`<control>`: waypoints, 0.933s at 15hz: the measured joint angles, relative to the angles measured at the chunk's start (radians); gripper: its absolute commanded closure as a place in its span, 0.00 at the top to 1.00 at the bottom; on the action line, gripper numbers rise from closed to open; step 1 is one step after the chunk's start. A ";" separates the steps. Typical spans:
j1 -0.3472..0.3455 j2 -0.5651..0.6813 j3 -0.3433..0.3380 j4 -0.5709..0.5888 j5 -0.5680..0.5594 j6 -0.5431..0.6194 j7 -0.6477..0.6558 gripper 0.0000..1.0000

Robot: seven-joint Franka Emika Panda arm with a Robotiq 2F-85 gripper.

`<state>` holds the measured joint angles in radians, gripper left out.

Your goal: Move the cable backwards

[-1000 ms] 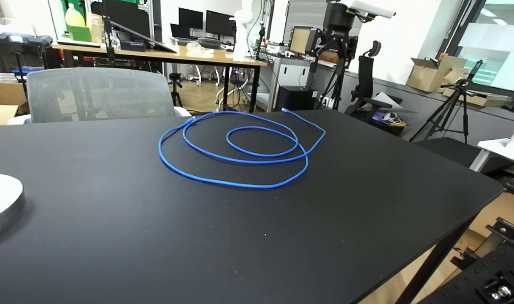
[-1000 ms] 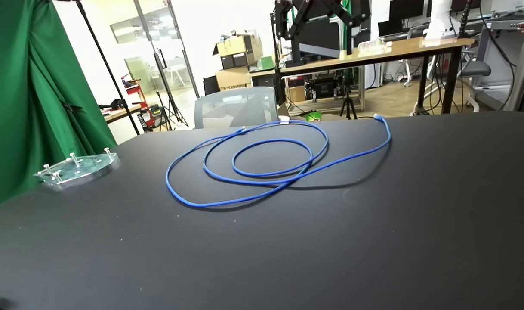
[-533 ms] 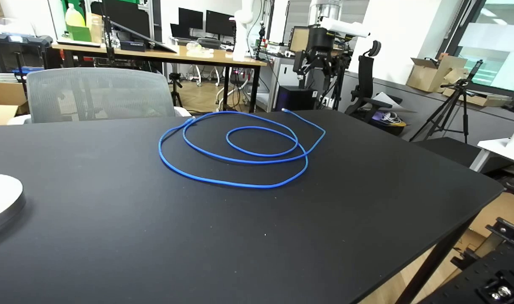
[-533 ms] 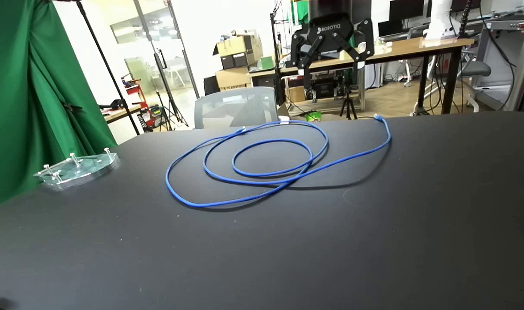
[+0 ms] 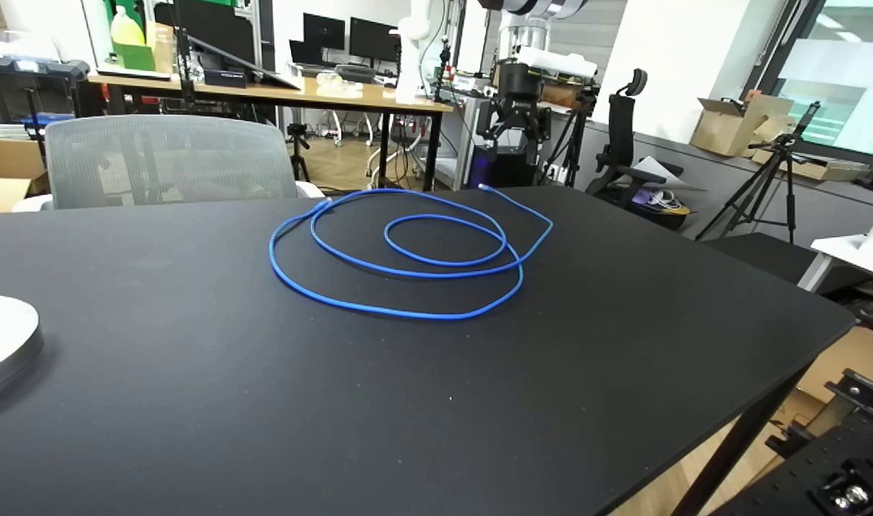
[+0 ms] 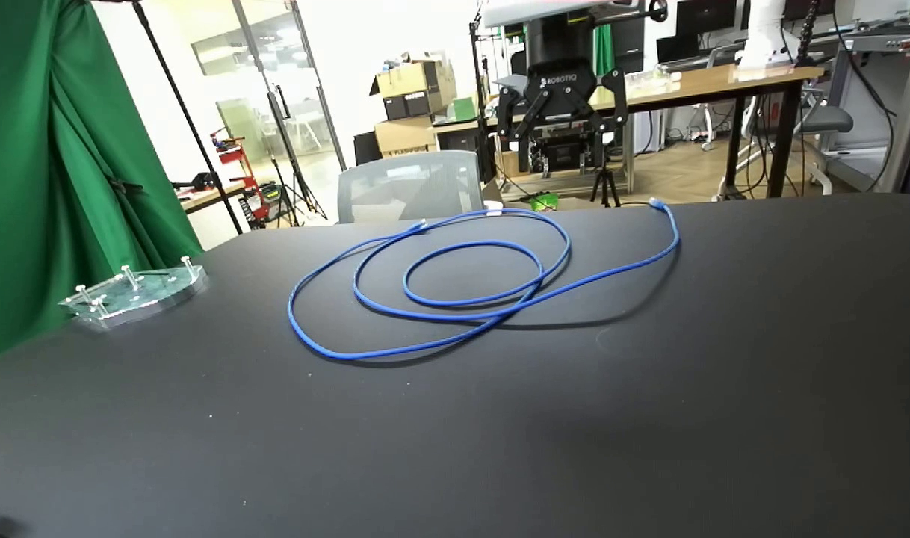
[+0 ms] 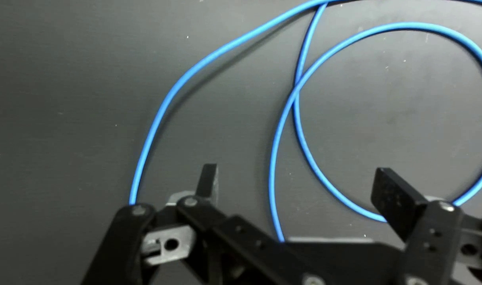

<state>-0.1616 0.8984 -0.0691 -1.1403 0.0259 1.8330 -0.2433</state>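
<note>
The cable is a bright-blue cord lying in loose overlapping loops on the table, seen in both exterior views [image 5: 422,314] [image 6: 455,317]. One light plug end [image 6: 656,203] lies at the far side, another [image 6: 423,225] at the far left of the loops. My gripper [image 5: 510,152] hangs in the air above the far part of the cable, pointing down, and also shows in an exterior view [image 6: 562,155]. In the wrist view the gripper [image 7: 298,180] is open and empty, with strands of the cable [image 7: 272,166] below and between its fingers. The gripper body hides part of the cable.
The black table [image 5: 264,416] holds a clear plate with upright bolts [image 6: 137,295] at the left. A white-topped object [image 5: 6,337] stands at the left edge in an exterior view. A grey mesh chair [image 5: 171,161] stands behind the table's far edge.
My gripper has come down in both exterior views and moved left in one of them, staying open. The cable has not moved.
</note>
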 measured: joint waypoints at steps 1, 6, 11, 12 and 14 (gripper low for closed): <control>0.000 0.000 0.000 -0.003 -0.003 0.009 0.000 1.00; 0.000 0.033 0.000 -0.003 -0.004 0.077 0.010 1.00; 0.002 0.113 0.010 0.010 -0.002 0.160 0.036 1.00; 0.002 0.131 0.011 0.018 -0.002 0.160 0.042 1.00; 0.002 0.164 0.013 0.037 -0.001 0.160 0.048 0.75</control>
<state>-0.1600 1.0626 -0.0559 -1.1033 0.0250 1.9927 -0.1951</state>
